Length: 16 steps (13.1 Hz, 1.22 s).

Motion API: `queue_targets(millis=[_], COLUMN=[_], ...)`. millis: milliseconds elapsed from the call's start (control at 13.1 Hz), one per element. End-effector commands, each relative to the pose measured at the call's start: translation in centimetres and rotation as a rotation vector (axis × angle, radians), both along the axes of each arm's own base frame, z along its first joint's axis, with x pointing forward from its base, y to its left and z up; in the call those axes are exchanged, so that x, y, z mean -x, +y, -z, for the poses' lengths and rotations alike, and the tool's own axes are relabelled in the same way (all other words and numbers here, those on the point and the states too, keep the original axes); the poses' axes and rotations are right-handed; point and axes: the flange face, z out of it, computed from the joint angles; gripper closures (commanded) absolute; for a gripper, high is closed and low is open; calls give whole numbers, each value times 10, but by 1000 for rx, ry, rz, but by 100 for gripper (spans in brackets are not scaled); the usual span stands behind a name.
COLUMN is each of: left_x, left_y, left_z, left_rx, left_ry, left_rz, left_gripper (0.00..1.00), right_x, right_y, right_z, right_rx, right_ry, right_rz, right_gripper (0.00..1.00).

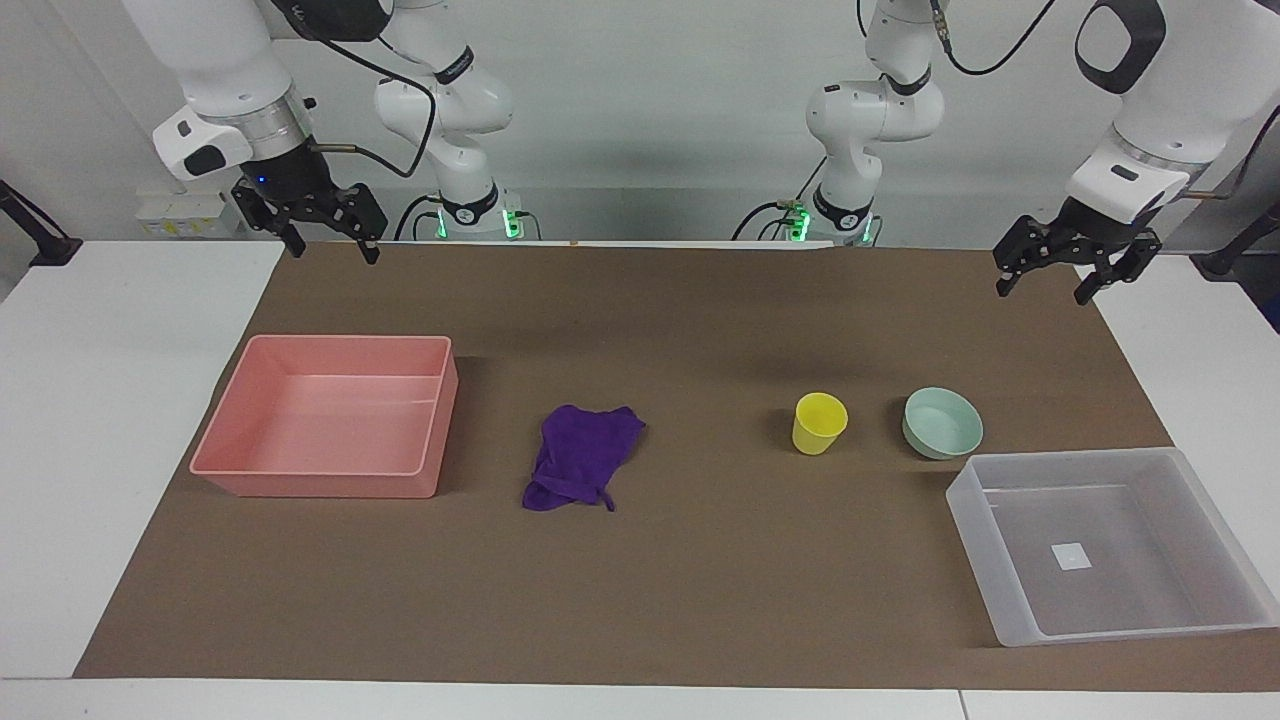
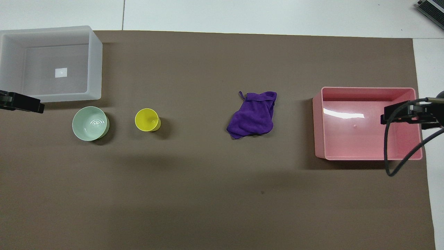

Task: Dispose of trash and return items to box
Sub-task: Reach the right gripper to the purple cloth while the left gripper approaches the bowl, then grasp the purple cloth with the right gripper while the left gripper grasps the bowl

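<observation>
Since nothing is picked up yet, I read both arms as parked. The left gripper (image 1: 1047, 277) hangs with fingers spread over the mat's (image 1: 640, 600) edge at its own end; the right gripper (image 1: 330, 243) likewise, spread, holding nothing.

The drawstring pouch lies crumpled mid-mat beside the pink tray (image 1: 232, 432), long axis running toward and away from the robots, strap end farther from them. The cup (image 1: 820, 422) and bowl (image 1: 942, 423) stand upright, mouths up, bowl just beside the box's (image 1: 970, 500) nearer corner, probably staged for short moves.
</observation>
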Motion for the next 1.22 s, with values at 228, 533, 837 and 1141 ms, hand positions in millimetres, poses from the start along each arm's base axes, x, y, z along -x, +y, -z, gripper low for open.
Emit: queue_targets(millis=[228, 533, 837, 1141], left_x=[5, 2, -2, -12], left_y=[2, 9, 31, 38], left_z=[26, 72, 138, 201], left_rx=[8, 7, 2, -2], left_ry=[-43, -69, -103, -111], left_rz=[-28, -42, -75, -87], left_gripper=[0, 0, 0, 0], right_x=[-12, -47, -61, -51], right_y=[10, 85, 156, 208], right_z=[33, 100, 195, 285], right_rx=[10, 1, -26, -34], right_ry=[-58, -114, -152, -166], right_rz=[-26, -69, -101, -160], right_gripper=[0, 0, 0, 0])
